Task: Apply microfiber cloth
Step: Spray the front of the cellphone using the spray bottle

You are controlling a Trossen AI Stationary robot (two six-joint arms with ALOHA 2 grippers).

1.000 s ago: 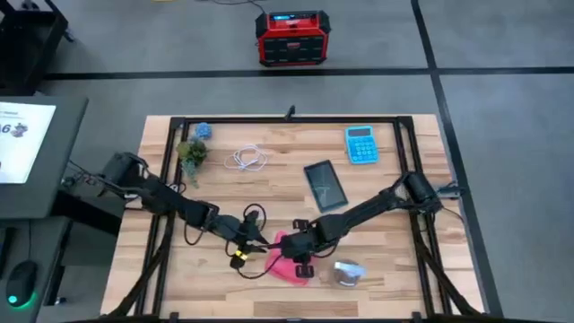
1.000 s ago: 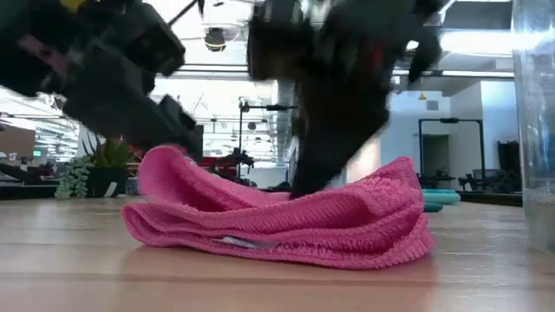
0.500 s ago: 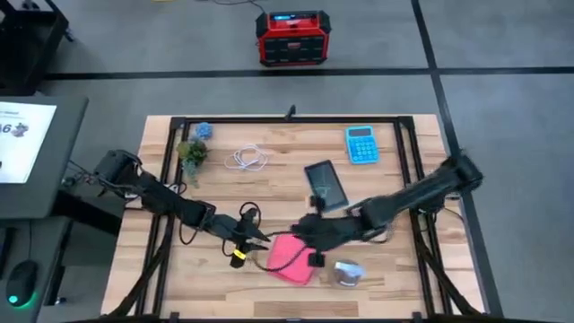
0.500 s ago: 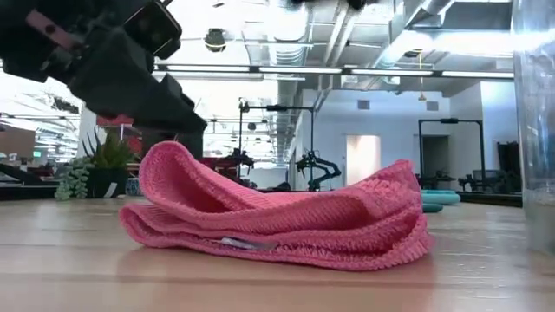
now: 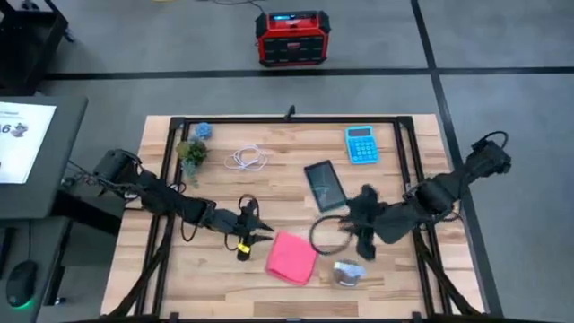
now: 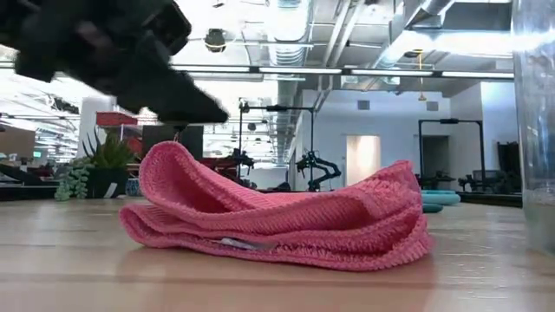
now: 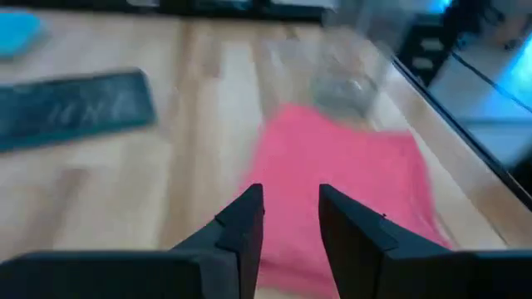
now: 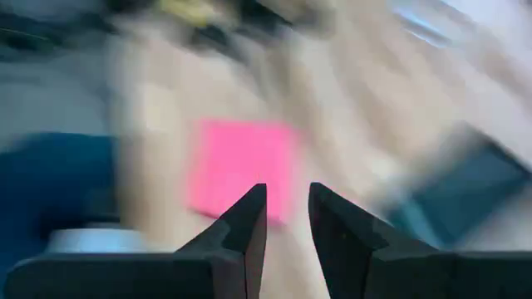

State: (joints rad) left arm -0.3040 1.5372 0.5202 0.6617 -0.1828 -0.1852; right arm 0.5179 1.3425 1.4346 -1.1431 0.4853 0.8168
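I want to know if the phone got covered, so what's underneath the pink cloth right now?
The microfiber cloth lies folded on bare wooden table; anything beneath its folds is hidden. The phone lies uncovered, apart from it. Both grippers, left and right, hold nothing.

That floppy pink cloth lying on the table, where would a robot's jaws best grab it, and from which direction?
Probably the raised fold on the microfiber cloth, nearest the left gripper. The low view shows that edge humping up off the table, giving something to pinch, while the rest lies flatter. Coming from above, jaws either side of the hump, looks easiest.
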